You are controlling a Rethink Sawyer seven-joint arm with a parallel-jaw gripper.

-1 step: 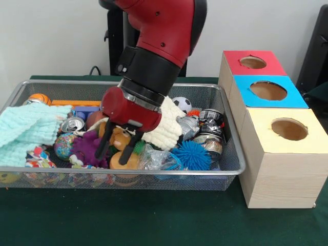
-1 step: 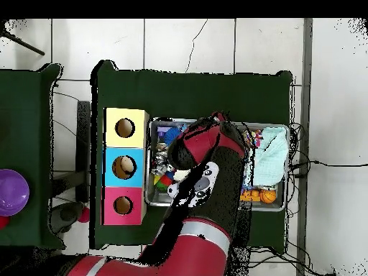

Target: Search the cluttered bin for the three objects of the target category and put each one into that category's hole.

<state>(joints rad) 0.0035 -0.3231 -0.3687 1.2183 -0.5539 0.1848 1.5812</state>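
Support: table under dark green cloth (image 1: 154, 220).
On cloth, bin: wire mesh bin (image 1: 233, 154), full of clutter.
On cloth, boxes: red box (image 1: 238, 64), blue box (image 1: 292, 87), yellow box (image 1: 277, 164), row touching, just beside bin.

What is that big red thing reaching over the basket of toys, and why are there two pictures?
The red thing is a robot arm. At its end is a gripper, like a hand with two black fingers, open and hovering above the toys. It isn't holding anything. One picture is taken from across the table; the other looks straight down from above. On the green table sits a wire basket full of stuff: a spiky blue ball, a fuzzy purple toy, a little soccer ball, drink cans, and a pale green cloth. Beside it stand three boxes with round holes on top: red, blue and yellow.
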